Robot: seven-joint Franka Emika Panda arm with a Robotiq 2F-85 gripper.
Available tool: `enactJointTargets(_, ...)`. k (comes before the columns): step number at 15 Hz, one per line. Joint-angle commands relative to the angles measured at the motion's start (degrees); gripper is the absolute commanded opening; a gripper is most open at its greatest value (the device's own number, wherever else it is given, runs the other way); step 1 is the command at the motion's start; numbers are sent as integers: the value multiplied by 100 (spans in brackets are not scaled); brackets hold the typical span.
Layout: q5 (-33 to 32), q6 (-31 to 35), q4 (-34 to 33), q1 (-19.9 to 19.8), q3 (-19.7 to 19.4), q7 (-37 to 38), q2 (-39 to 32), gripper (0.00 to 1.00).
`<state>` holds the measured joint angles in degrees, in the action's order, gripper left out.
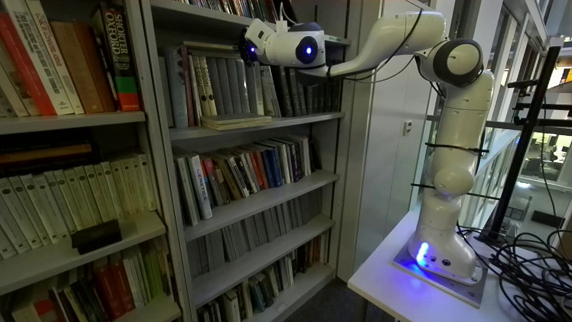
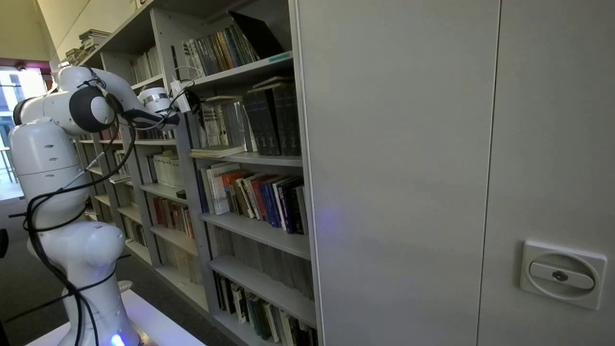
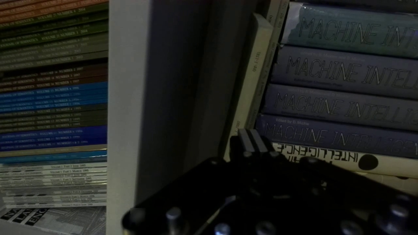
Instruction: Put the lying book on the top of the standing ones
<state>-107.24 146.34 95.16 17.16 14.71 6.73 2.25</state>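
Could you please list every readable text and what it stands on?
"SHORTER OXFORD": black, green and red book.
"GENETICS": white book.
"MACHINE INT", cropped: teal and purple spines.
"INTELLIGENCE", upside down: white, black-dotted spine.
"Edited by D. Michie": adjoining purple spine.
"JOURNAL OF SEMANTICS": thin multicoloured spines.
"NA", "LAN", "ENG": grey patterned cover.
Other lettering: mostly too small or blurred.

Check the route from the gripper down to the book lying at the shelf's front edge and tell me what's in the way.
Nothing visible. The gripper is shut and hangs higher, facing the standing ones; in both exterior views the space between it and the lying book looks open.
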Motion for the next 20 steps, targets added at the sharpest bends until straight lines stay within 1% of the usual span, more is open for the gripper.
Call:
enactJointTargets(1, 24, -6, -17, -50, 55, -27, -17, 0)
enactJointTargets(10, -51, -96, -146, -63, 52, -10, -164, 0)
enactJointTargets(17, -211, -283, -456, -65, 53, -47, -433, 0)
enactJointTargets(20, -300, -359, -686, -60, 44, -82, -624, 0)
